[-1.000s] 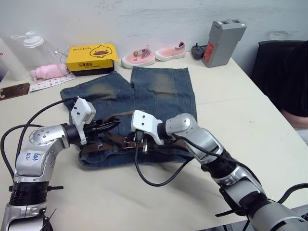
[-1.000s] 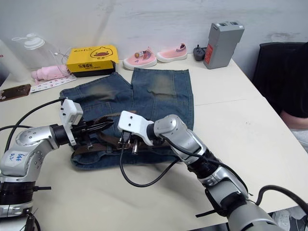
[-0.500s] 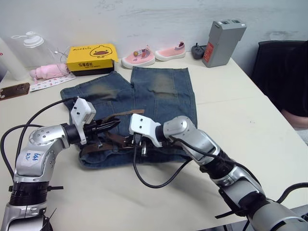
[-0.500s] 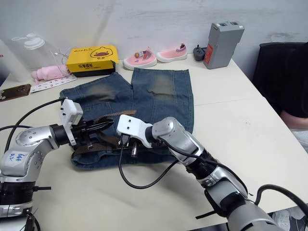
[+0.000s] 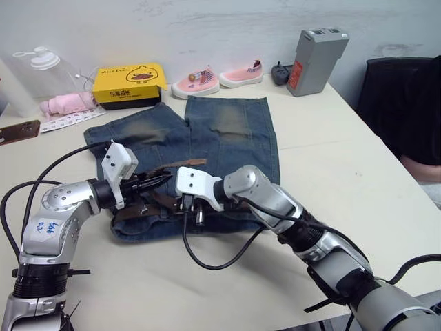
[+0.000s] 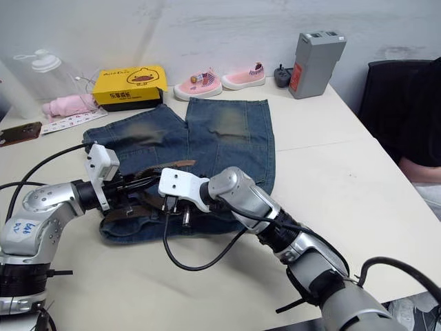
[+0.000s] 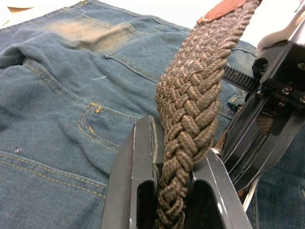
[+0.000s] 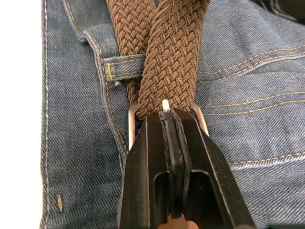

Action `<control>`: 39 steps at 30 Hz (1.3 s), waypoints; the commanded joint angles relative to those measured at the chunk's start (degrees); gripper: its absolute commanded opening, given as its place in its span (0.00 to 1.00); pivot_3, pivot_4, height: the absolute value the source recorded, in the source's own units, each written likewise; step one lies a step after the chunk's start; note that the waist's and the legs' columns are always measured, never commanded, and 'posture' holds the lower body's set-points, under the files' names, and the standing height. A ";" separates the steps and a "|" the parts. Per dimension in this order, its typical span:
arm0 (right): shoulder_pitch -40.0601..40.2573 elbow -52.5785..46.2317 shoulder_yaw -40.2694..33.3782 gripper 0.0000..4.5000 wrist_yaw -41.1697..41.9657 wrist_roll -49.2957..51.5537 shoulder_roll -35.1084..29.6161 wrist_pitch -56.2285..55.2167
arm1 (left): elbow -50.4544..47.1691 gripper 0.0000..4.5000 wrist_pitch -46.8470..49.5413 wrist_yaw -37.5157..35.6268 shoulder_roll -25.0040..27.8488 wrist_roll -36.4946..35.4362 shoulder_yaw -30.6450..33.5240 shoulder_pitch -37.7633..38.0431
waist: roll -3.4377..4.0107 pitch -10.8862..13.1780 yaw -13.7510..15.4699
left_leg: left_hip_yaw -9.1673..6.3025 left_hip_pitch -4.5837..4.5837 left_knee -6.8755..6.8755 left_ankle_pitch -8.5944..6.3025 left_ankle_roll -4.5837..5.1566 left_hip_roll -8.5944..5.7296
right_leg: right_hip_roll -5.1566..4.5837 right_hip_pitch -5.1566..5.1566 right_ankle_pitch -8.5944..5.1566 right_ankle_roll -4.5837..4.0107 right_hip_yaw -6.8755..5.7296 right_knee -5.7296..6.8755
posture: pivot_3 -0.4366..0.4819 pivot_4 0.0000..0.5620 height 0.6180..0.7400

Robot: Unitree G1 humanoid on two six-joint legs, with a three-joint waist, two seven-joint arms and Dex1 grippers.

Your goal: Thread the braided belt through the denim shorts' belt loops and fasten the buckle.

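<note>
Shorts first: the denim shorts [image 5: 200, 148] lie flat in the middle of the table [image 5: 331, 179], legs toward the far edge, waistband toward the near edge.

Left gripper [image 5: 157, 183] sits over the left part of the waistband. Its fingers [image 7: 138, 176] are pressed tight on the braided belt [image 7: 190, 109], w/ the weave squeezed between them. From that pinch the free end rises up & away, and its smooth leather tip [image 5: 187, 163] sticks out in the air above the shorts.

Just to the right, near the middle of the waistband, right gripper [image 5: 191, 205] points down at the cloth. Its black fingers [image 8: 183, 157] are pressed together at the buckle [image 8: 164, 112]. Silver frame shows on both sides of the fingertips & the prong pokes up through the weave right there. It looks like a hold on the buckle, but I can't tell just which part is pinched.

Done so far, I think: the belt runs along the waistband, and the right wrist view shows it going under one of the belt loops [image 8: 121, 67]. Free end has crossed over into the buckle frame.

Left to do, I think: pull the free end flat, seat the prong, tuck the tip down. Other loops are hidden by the arms, so I can't tell if all are threaded.

Far edge holds a yellow box [image 5: 129, 84], two pink shoes [image 5: 217, 77] & a grey block [image 5: 313, 61].
</note>
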 commanded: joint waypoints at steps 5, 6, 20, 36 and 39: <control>-4.25 10.15 11.06 0.02 9.29 -3.42 0.60 0.09 | -0.27 0.00 -2.89 -0.16 -0.20 0.43 0.03 -0.21 | 0.06 -0.07 -0.54 | 0.05 0.12 -0.06 -0.01 0.01 -0.01 | -0.02 0.03 0.00 -0.01 0.02 0.03 | 0.48 0.27 0.15; -4.93 12.56 12.02 0.02 10.10 -4.22 1.29 -0.94 | 0.07 0.00 -3.44 -0.52 -0.03 0.69 -0.21 -0.40 | 0.08 -0.10 -0.54 | 0.05 0.21 -0.10 -0.01 0.01 0.00 | -0.01 0.08 0.00 -0.01 0.02 0.03 | 0.48 0.27 0.15; -8.64 38.31 16.33 0.02 16.90 -16.07 13.48 -16.34 | 15.21 0.00 -12.52 -14.87 7.61 5.14 -5.71 -12.70 | 0.91 -1.31 -2.10 | 0.22 1.23 -0.71 -0.20 0.11 0.12 | 0.10 0.30 -0.23 -0.31 0.19 0.45 | 0.48 0.27 0.15; -4.02 41.13 16.68 0.02 21.62 -23.12 15.42 -21.43 | 31.45 0.00 -20.66 -34.13 -1.62 11.29 -19.35 -42.42 | 1.42 -2.42 -2.26 | 0.08 1.40 -0.89 -0.17 -0.17 0.05 | 0.38 0.13 -0.24 -0.33 0.26 0.41 | 0.48 0.27 0.15; -3.63 40.91 16.47 0.02 22.08 -23.50 15.53 -21.42 | 28.62 0.00 -19.03 -33.80 -5.06 10.12 -19.42 -43.96 | 1.58 -2.51 -2.12 | -0.04 1.40 -0.90 -0.20 -0.18 0.06 | 0.47 0.10 -0.24 -0.32 0.45 0.38 | 0.48 0.27 0.15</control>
